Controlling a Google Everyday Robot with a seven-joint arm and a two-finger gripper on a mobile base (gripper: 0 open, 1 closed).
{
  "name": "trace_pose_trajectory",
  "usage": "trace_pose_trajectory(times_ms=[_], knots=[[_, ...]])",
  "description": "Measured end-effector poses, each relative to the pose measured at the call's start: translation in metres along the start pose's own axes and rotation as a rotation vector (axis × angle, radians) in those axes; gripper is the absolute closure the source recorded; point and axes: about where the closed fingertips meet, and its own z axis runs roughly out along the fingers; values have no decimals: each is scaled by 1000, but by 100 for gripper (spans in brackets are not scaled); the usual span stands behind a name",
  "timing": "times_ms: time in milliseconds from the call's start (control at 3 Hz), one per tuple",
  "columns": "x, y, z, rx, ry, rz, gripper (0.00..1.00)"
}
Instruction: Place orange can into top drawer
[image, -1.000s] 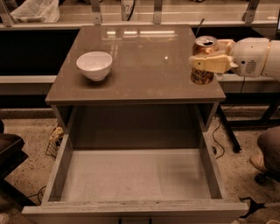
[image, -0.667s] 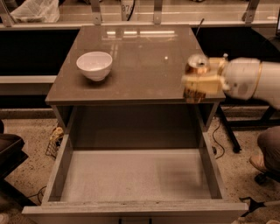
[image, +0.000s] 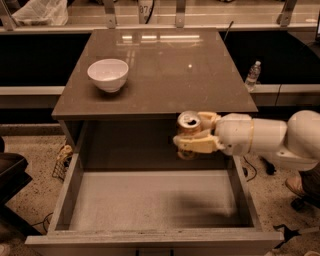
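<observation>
The orange can (image: 189, 126) is upright, its silver pull-tab top showing, held in my gripper (image: 196, 133). The gripper's pale fingers (image: 197, 145) are shut around the can's sides. The white arm reaches in from the right. The can hangs in the air above the back right part of the open top drawer (image: 150, 200), in front of the cabinet's front edge. The drawer is pulled fully out and shows its pale grey flat bottom, with a shadow under the can.
A white bowl (image: 108, 74) stands on the brown cabinet top (image: 165, 70) at the left. A clear plastic bottle (image: 253, 74) stands on a ledge beyond the cabinet's right side. A white bag (image: 40, 12) lies at the back left.
My gripper has carried the can off the cabinet top's right edge, moving left and toward the front, and now holds it over the open drawer.
</observation>
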Motion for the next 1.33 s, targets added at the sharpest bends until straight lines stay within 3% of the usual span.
trace_pose_trajectory(times_ms=[333, 667, 1333], knots=[[36, 26, 47, -49, 32, 17, 100], [35, 26, 47, -49, 32, 17, 100], [77, 40, 123, -161, -48, 44, 100]])
